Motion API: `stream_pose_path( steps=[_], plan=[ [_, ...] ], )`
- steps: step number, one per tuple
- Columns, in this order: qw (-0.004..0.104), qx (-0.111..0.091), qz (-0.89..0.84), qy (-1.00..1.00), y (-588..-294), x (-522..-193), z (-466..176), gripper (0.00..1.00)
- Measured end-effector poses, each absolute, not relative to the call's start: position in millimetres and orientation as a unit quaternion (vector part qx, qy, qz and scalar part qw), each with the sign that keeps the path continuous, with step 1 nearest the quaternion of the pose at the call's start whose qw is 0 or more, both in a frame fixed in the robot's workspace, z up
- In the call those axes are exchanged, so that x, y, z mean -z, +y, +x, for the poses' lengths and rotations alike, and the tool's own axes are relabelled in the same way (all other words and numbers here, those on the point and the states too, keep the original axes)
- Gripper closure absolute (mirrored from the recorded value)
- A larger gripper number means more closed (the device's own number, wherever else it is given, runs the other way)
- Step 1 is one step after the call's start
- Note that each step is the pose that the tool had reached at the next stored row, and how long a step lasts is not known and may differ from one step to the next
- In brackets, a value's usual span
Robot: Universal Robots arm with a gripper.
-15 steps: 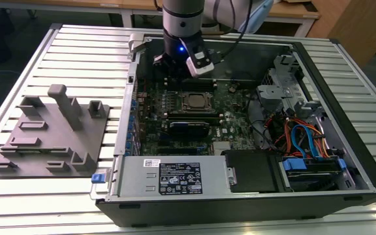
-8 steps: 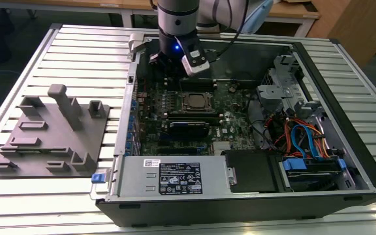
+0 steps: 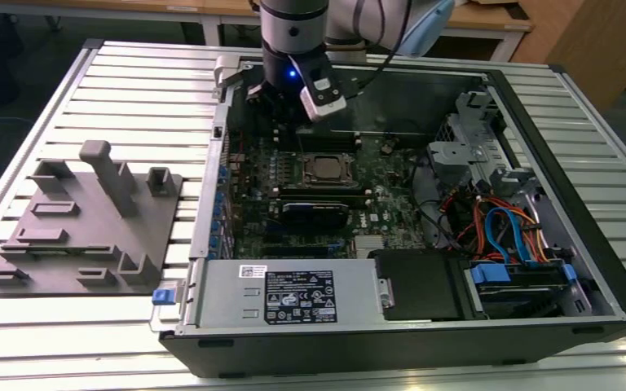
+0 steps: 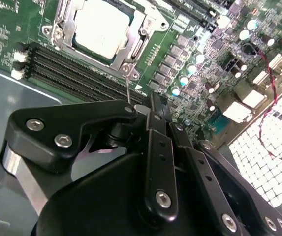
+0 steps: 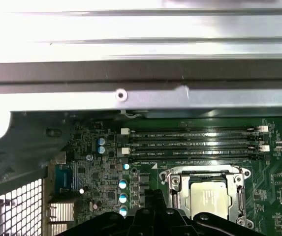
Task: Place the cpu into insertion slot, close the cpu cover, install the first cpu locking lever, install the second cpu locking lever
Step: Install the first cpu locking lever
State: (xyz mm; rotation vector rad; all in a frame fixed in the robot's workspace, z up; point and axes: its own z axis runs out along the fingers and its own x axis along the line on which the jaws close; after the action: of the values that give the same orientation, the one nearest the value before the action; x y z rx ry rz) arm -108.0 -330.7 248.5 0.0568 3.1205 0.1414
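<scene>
Slatted table bears the case; seemingly clenched jaws partly hide the seated cpu.

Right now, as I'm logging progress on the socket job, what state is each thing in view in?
cpu: seated on the board, metal top up.
cpu cover: down flat around the cpu.
locking lever: thin rod sticking up from the socket's corner, not laid flat.
gripper: hovering close beside that rod.
computer case: lying on its side, side panel off.
</scene>
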Motion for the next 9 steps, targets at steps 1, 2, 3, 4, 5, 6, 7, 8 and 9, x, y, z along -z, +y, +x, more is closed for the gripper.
stream_pose_path(
  steps=[1, 2, 3, 4, 5, 6, 7, 8, 9],
  plan=[
    [0.009, -0.045, 0.018, 0.999, -329.7, -248.5, -108.3, 0.90],
    [0.009, -0.045, 0.018, 0.999, -328.8, -248.6, -108.7, 0.90],
    [0.009, -0.045, 0.018, 0.999, -328.0, -248.7, -109.2, 0.90],
    [0.009, -0.045, 0.018, 0.999, -327.3, -248.9, -109.7, 0.90],
    [0.009, -0.045, 0.018, 0.999, -326.4, -249.2, -110.1, 0.90],
    [0.009, -0.045, 0.018, 0.999, -325.5, -249.5, -110.5, 0.90],
    [0.009, -0.045, 0.018, 0.999, -324.5, -249.9, -110.8, 0.90],
    [0.009, -0.045, 0.018, 0.999, -323.2, -250.4, -111.0, 0.90],
    [0.009, -0.045, 0.018, 0.999, -321.9, -250.9, -110.9, 0.90]
  ],
)
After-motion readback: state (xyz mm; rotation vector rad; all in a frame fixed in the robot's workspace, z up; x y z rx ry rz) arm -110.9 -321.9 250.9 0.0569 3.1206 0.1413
